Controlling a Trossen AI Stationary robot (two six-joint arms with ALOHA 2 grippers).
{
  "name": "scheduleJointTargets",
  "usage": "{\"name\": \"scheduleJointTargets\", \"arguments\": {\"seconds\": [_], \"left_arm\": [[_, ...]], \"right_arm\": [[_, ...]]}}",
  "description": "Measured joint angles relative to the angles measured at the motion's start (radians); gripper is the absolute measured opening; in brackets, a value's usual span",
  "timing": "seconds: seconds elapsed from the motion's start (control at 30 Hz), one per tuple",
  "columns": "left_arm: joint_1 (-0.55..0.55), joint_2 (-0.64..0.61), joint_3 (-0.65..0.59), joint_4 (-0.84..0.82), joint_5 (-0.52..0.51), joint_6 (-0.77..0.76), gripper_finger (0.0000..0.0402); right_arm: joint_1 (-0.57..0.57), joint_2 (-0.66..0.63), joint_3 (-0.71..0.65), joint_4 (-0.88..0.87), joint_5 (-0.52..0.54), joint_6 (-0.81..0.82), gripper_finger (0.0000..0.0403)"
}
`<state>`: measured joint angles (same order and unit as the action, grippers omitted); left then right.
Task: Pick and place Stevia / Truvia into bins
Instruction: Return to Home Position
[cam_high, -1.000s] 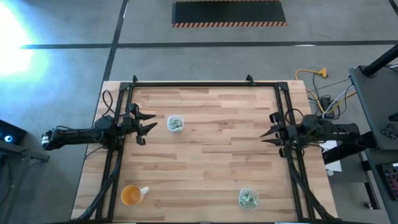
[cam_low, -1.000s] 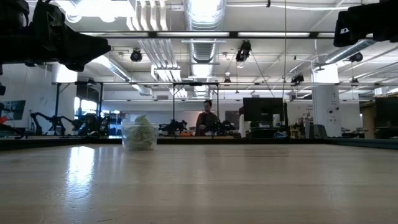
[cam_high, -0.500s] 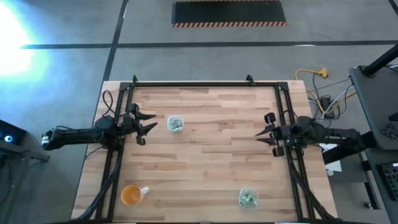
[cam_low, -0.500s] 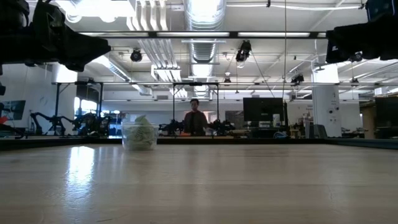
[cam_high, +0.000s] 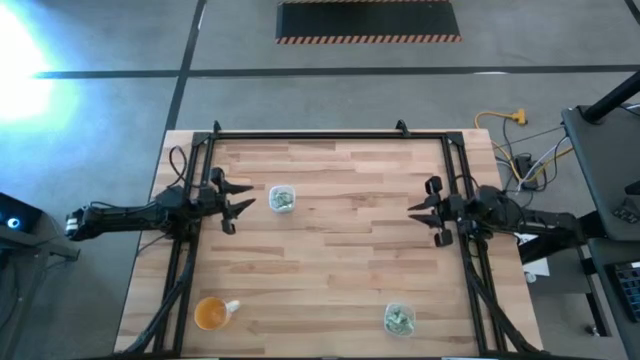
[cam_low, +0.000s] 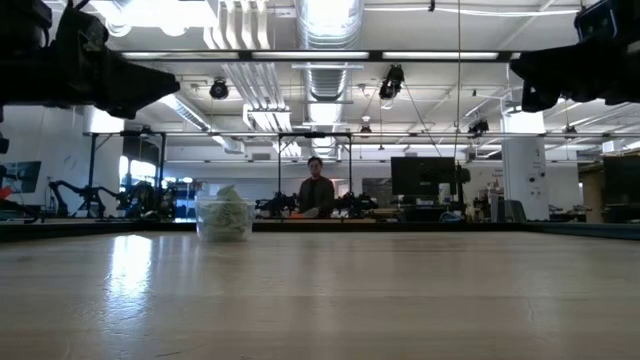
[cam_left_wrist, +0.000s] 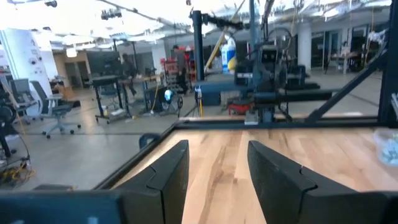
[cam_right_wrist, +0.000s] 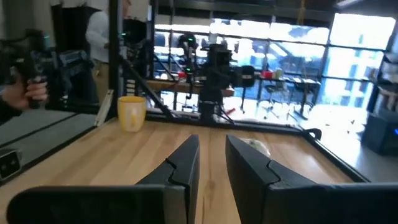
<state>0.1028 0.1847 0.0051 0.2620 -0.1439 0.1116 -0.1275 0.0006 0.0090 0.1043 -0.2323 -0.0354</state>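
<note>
Arms at the table (cam_high: 340, 260) sides, all packets in the bins.

The left gripper (cam_high: 246, 197) hangs just beside the first bin (cam_high: 272, 192), its jaws partly open and holding nothing. The right gripper (cam_high: 413, 213) is well apart from that bin, across the table, its jaws parted less and also empty. Stevia packets (cam_high: 284, 202) fill this bin and the second bin (cam_high: 388, 312), far from it. The risk, I judge, is that a low sweep of the left arm could tip the first bin.
</note>
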Motion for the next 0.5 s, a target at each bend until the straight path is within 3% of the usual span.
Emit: {"name": "scheduleJointTargets", "arguments": {"seconds": [0.5], "left_arm": [[0.000,0.005,0.000,-0.037,-0.037,-0.032,0.0148]], "right_arm": [[-0.033,0.015,0.000,-0.069,0.047,0.054,0.0068]]}}
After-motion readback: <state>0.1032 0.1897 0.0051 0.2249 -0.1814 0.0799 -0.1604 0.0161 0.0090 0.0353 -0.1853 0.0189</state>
